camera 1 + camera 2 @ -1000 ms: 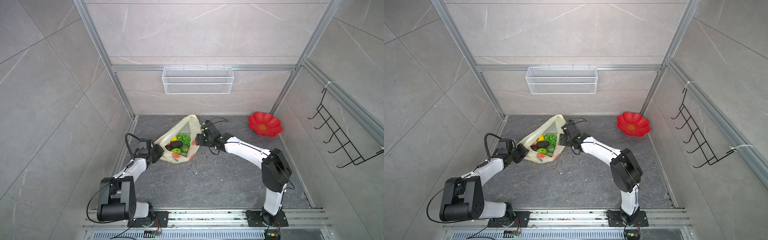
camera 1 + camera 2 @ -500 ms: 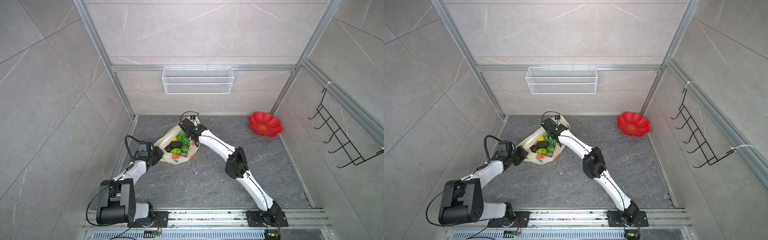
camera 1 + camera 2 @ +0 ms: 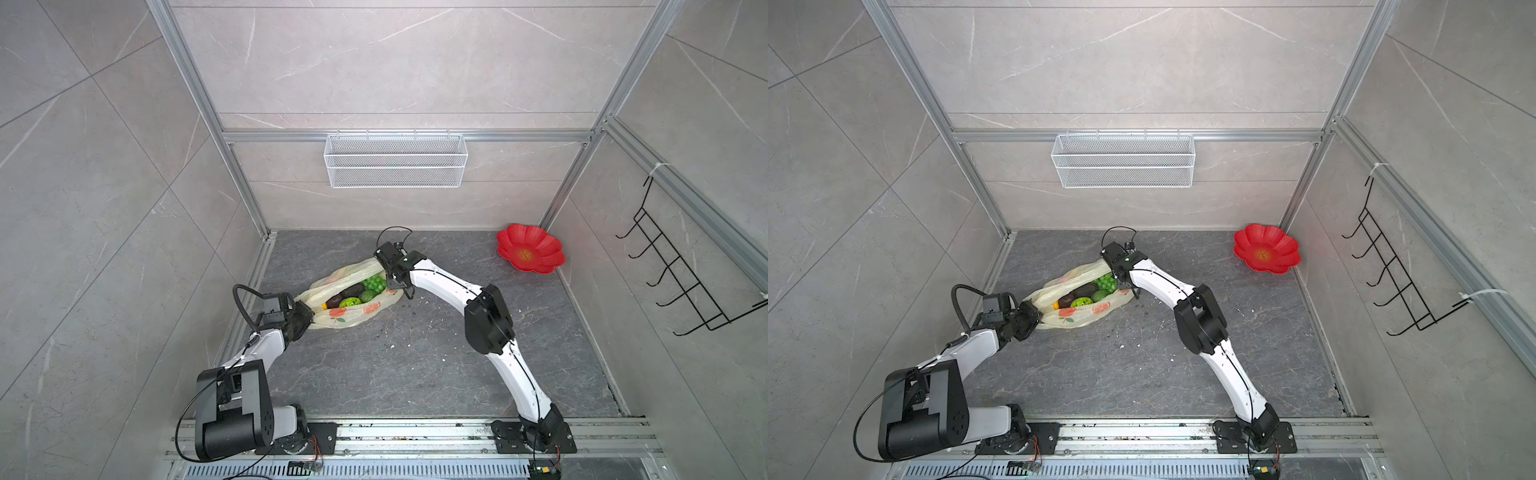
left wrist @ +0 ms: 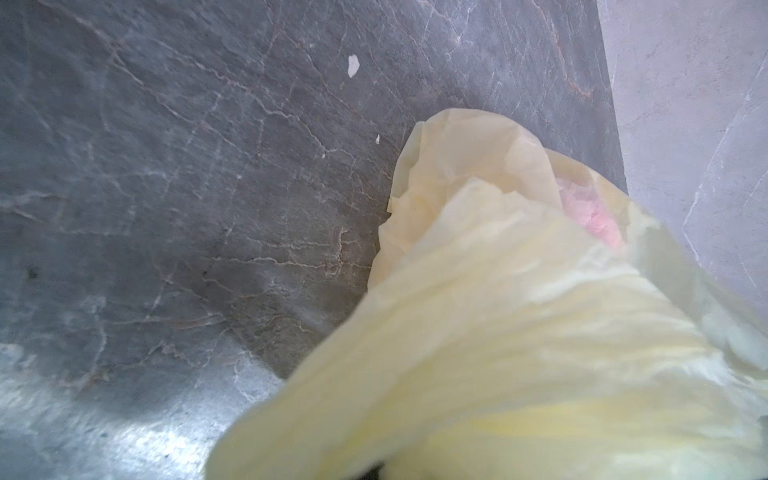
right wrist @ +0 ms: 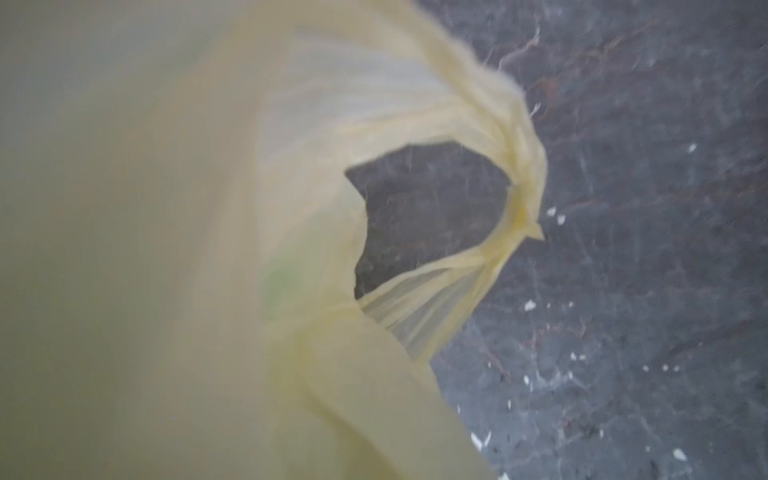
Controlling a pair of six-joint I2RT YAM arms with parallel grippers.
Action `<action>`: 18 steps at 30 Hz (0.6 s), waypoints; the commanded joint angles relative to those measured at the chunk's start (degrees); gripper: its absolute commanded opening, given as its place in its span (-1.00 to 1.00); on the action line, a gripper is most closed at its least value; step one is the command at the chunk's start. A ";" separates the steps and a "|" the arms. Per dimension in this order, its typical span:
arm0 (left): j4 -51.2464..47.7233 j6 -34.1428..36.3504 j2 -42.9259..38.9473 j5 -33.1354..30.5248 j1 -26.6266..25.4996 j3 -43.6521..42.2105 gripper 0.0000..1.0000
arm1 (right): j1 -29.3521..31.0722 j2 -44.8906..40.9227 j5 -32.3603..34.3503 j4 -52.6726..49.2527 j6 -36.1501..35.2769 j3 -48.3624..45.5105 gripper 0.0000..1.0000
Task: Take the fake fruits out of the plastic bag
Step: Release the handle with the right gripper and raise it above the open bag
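- Pincer on the left first: the left pincer (image 3: 307, 316) is pressed together on the left end of the plastic bag (image 3: 357, 312), with film bunched into its jaws. Its wrist view is about half crumpled yellow film, half grey desk.
- The bag lies on the grey desk (image 3: 415, 365), left of the middle, drawn out long between the two arms with its mouth gaping upward.
- The fake fruits all seem to be inside it: a dark brown fruit (image 3: 351, 291), a green bumpy ball (image 3: 350, 302), a green grape bunch (image 3: 375, 284), and an orange-yellow bit at the left end that I can't name.
- The right pincer (image 3: 394, 279) is closed at the bag's right end, apparently nipping film near a handle loop (image 5: 519, 178). Its fingers are hidden from me.
- To my eye the bag is flimsy and slippery with no shape of its own, so it would sag shut if released. I'd hold it at the rim or handle and pull gently, since it could stretch or tear.
- The fruits look light, hard and smooth, so they may roll. The grape bunch offers knobbly purchase, while the round ones want gripping across the middle.
- Far right, the red flower-shaped plate (image 3: 530, 249) sits in the corner, well apart.
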 commanded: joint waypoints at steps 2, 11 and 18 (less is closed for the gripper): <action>-0.25 3.23 0.03 -0.57 -3.13 3.55 -1.00 | 0.11 -7.97 -8.87 14.43 0.42 -7.44 -1.00; -4.24 2.36 1.95 -4.24 -3.39 7.17 -1.00 | -3.74 -20.34 -23.18 39.20 4.85 -32.83 -1.00; -4.42 2.33 1.28 -5.17 -3.27 6.17 -1.00 | -5.63 -18.63 -27.70 44.10 4.49 -35.69 -1.00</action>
